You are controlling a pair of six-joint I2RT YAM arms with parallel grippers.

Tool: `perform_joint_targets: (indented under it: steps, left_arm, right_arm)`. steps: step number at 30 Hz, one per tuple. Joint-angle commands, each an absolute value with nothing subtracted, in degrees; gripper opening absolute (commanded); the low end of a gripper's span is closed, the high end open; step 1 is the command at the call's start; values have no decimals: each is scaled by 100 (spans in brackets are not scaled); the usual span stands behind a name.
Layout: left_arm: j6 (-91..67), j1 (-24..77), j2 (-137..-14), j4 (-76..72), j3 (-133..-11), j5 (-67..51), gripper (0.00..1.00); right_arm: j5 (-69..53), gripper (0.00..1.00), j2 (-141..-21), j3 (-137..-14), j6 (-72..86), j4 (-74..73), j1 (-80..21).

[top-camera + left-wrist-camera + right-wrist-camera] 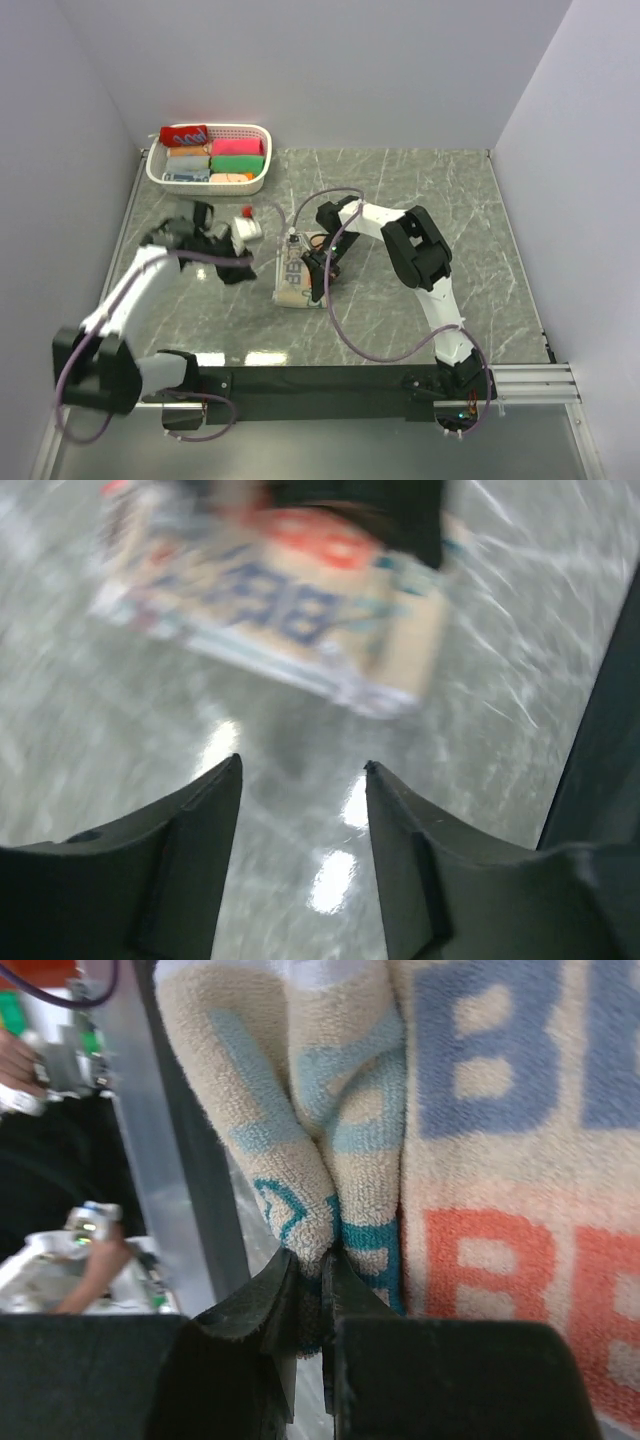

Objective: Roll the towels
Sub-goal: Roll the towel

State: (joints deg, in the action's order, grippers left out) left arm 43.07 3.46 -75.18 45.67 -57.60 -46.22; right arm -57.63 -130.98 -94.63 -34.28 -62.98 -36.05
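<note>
Between the two tools, on the grey marbled worktop (420,190), lies the cream towel (295,278), a flat strip with blue and orange-red letters and teal print. The right tool (312,1280) is at the towel's right edge, and its fingers (250,1310) are nearly closed, pinching a raised fold of the cream pile near the teal marking. The lettered face of the cloth spreads out ahead of that tool and to one side of the fold.

The left tool (302,780) hangs just left of the towel, not touching it. Its jaws stand apart with nothing between them, only bare worktop below. In the left wrist view the towel lies ahead of this tool. That view is blurred, and a dark shape overlaps the towel's far edge.

Well beyond the left tool, toward the back wall, a white slotted basket (205,187) holds several rolled cloths in orange, green, pink and pale colours. The red towel (184,134), rolled, with white print, sits at the basket's back left corner, on top of the others.

A purple cable (345,340) loops from the right arm down across the worktop, just on the near side of the cream towel. Another purple cable arcs over the towel's far end toward the right tool. Plain pale walls close in the worktop on three sides.
</note>
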Motion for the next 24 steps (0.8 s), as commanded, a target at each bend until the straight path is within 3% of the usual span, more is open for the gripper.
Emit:
perform_joint_targets:
  steps: [1,5,13,24]
  left_arm:
    - [4860,1290,-6585,3297,-4775,-3587,59]
    - [4852,2659,-6100,2603,-4088,-3103,60]
    - [4869,4401,-6292,1303,-3621,-2041,61]
    - [5150,4667,-7778,834,-3586,-1415,60]
  right_arm:
    - [-5977,0,-13315,-9633,-3410,-6653,-3454]
    - [-6116,0,-13613,-9782,-3401,-6837,-3349]
    - [-6267,0,-13912,-9923,-3138,-6882,-3234]
    - [-6328,0,-14071,-10002,-2910,-6812,-3138]
